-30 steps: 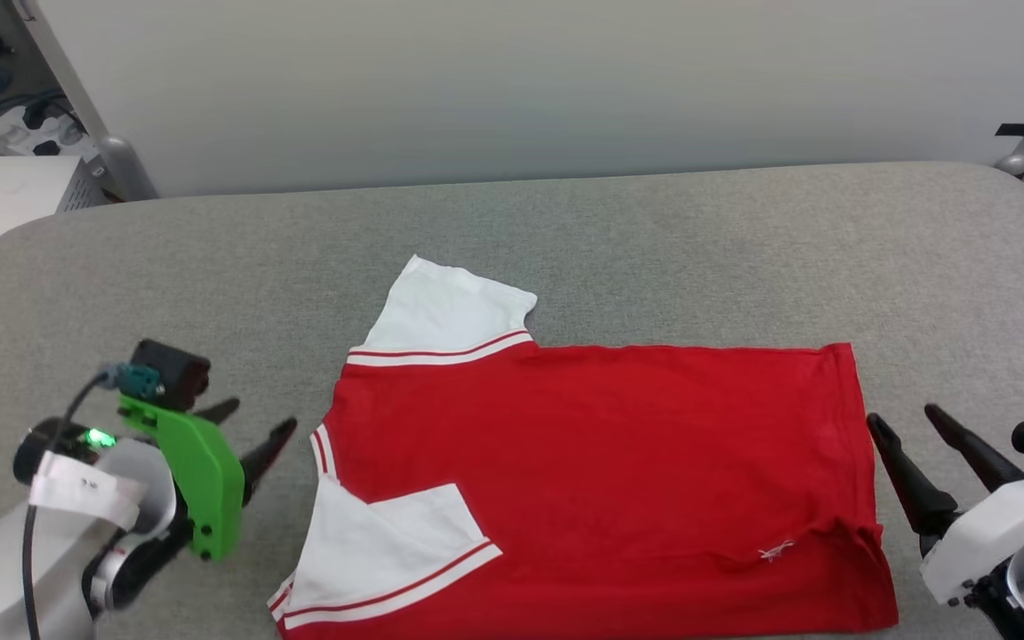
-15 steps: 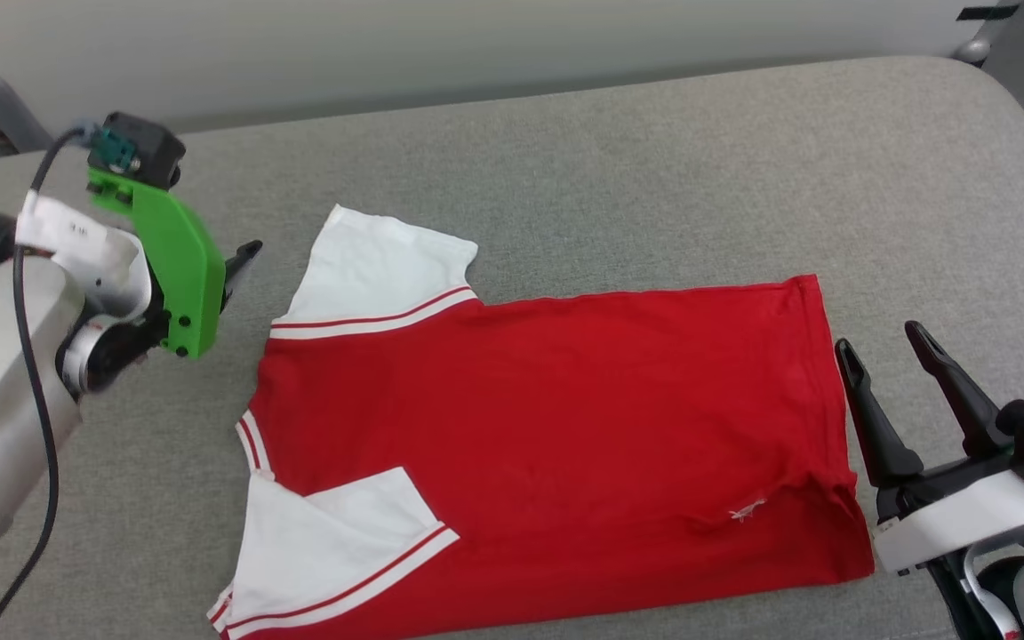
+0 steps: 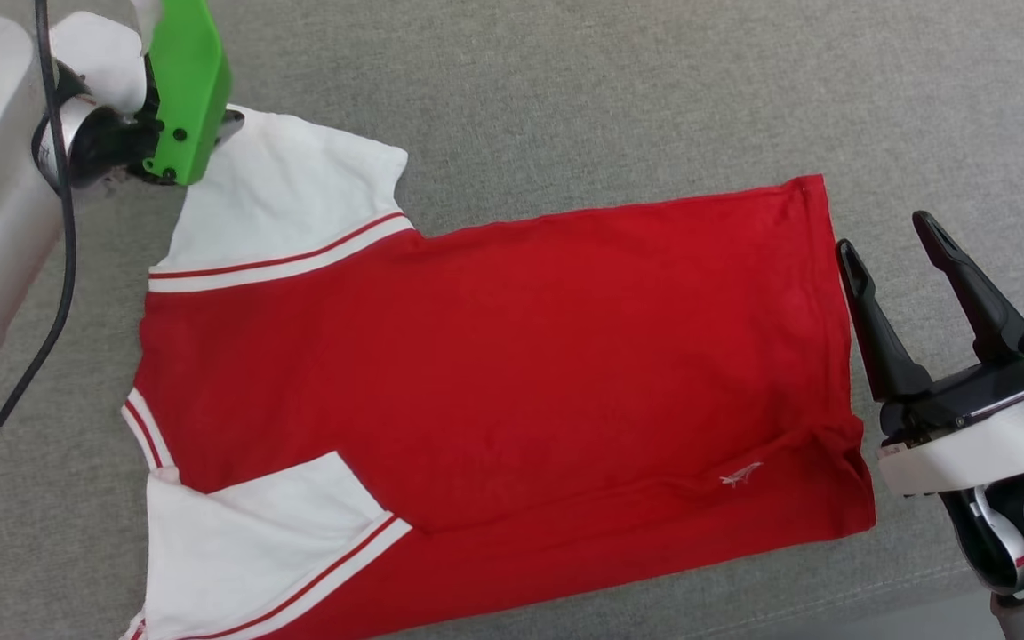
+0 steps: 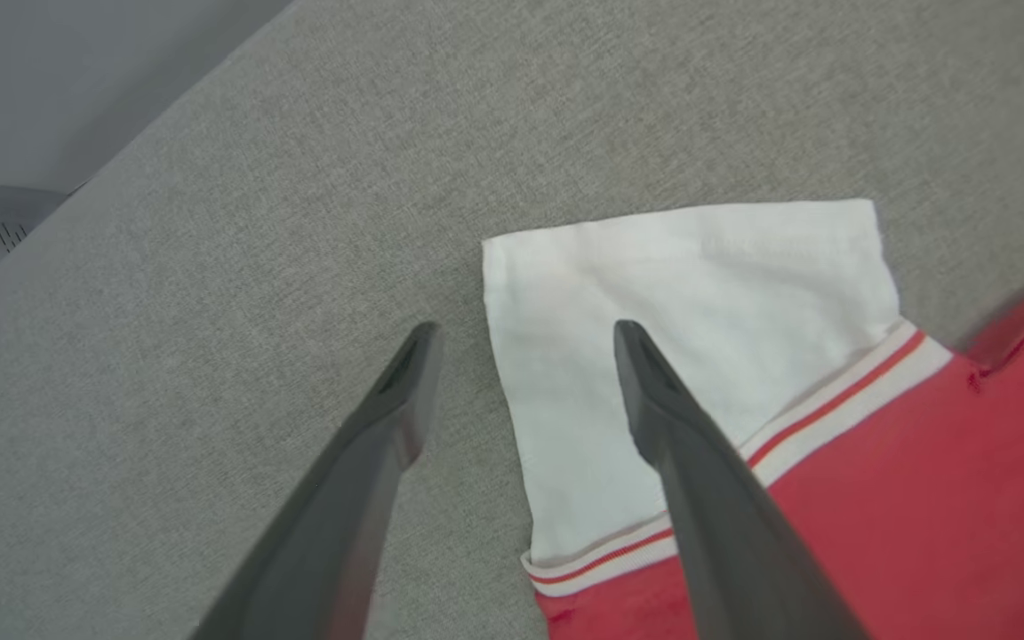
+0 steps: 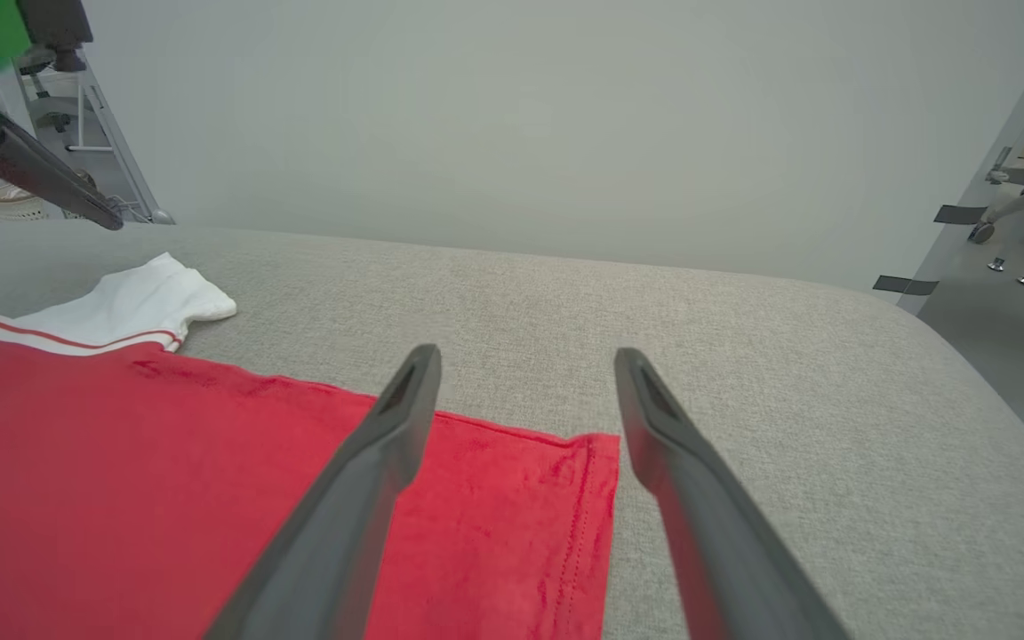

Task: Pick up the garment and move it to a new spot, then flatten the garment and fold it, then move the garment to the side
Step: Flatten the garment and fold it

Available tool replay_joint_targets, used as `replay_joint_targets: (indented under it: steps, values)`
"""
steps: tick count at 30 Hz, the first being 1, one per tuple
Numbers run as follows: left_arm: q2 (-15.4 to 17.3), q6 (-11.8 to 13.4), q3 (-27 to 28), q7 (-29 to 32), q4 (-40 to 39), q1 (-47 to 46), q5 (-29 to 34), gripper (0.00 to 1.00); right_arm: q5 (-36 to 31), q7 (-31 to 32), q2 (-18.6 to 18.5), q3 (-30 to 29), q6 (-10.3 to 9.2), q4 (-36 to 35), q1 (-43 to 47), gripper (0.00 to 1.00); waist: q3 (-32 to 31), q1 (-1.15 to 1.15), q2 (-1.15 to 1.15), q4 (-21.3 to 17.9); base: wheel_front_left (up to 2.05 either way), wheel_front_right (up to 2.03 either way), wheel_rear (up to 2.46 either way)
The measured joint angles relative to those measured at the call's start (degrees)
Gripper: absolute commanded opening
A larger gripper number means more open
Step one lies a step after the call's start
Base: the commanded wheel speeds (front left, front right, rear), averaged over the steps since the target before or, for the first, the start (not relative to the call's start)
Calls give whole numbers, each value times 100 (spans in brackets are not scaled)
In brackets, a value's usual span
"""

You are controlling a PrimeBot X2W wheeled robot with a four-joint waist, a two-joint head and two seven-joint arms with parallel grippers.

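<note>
Grey woven tabletop is carrying one smooth red garment lying flat at centre, two white sleeves toward nine o'clock; two tapered dark claws are gaping apart, left gripper at eleven, right gripper at three

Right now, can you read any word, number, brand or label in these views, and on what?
No text can be read.
The small white logo near the hem of the garment: too small to make out any letters.
</note>
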Motion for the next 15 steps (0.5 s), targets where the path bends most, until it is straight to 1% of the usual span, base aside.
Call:
replay_joint_targets:
  steps: [7,9,13,14,15]
  values:
    - [-53,-7,-132,164,506,-258,129,100,100,-151,-49,129,0,103,-247,100,555,0,0,-243,0,0,0]
    - [-47,-58,-164,196,569,-271,140,100,124,-190,-49,138,0,158,-272,100,651,0,0,-317,0,0,0]
    - [65,-204,-339,361,556,-398,318,100,161,-253,-53,122,0,249,-287,100,765,-1,0,-448,0,0,0]
    - [81,-212,-339,374,549,-397,292,96,180,-258,-58,112,0,267,-298,100,776,-2,0,-471,0,0,0]
    - [101,-230,-364,380,526,-397,296,22,192,-263,-60,93,0,274,-309,100,779,-2,0,-483,0,0,0]
